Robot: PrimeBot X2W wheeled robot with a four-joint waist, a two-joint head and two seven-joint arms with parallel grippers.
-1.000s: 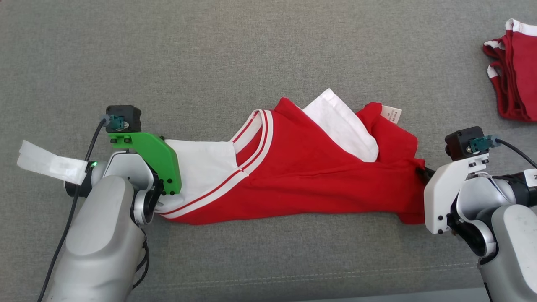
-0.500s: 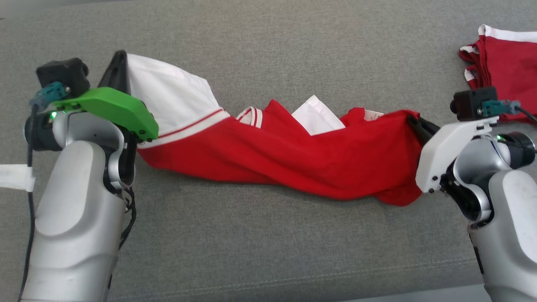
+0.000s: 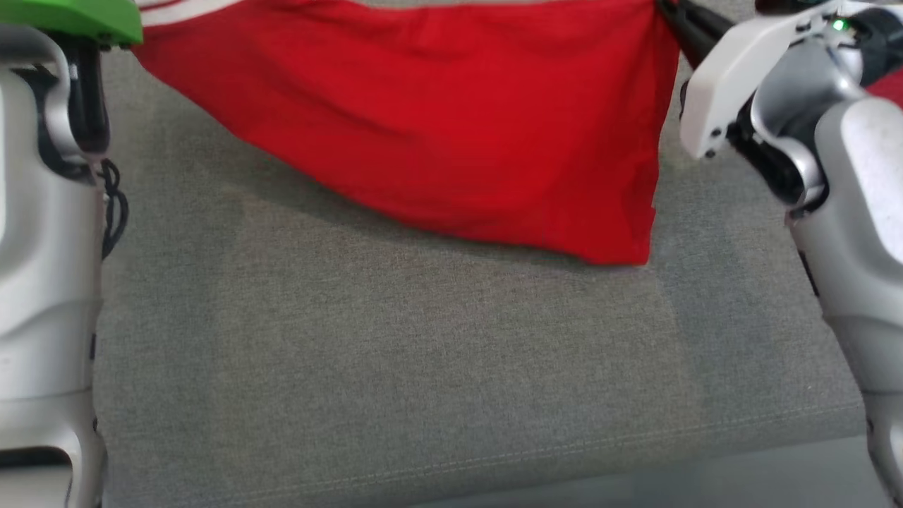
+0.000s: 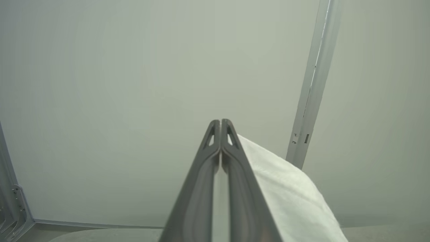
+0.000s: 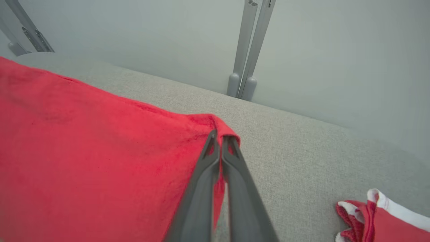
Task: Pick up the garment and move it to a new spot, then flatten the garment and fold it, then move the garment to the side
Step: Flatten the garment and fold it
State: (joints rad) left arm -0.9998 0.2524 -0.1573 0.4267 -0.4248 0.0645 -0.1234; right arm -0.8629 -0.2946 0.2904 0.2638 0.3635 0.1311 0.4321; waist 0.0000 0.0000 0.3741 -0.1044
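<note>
- Jaws of the left gripper [image 4: 220, 122] are pressed together on the white part [image 4: 289, 191] of the garment, which drapes off the right side of the fingers in the left wrist view.
- Jaws of the right gripper [image 5: 220, 135] are pressed together on a bunched red corner of the garment [image 5: 84, 151]; the cloth wraps over the fingertips.
- In the head view the garment [image 3: 423, 120] hangs stretched between the two arms, across the far part of the scene.
- Its upper edge runs from the green mount [image 3: 70, 17] of the left arm to the dark fingers [image 3: 683, 21] of the right gripper.
- A white stripe shows at the garment's far left corner.
- The lower edge slopes down from left to right and ends in a corner on the right.
- Whether that corner touches the grey fabric surface [image 3: 423, 367] cannot be told; a shadow lies directly beneath it.
- A second red-and-white garment pile [image 5: 379, 218] lies on the same surface, to the right of the right gripper and apart from the held garment.
- A grey metal post [image 5: 250, 50] stands beyond the far edge of the surface.
</note>
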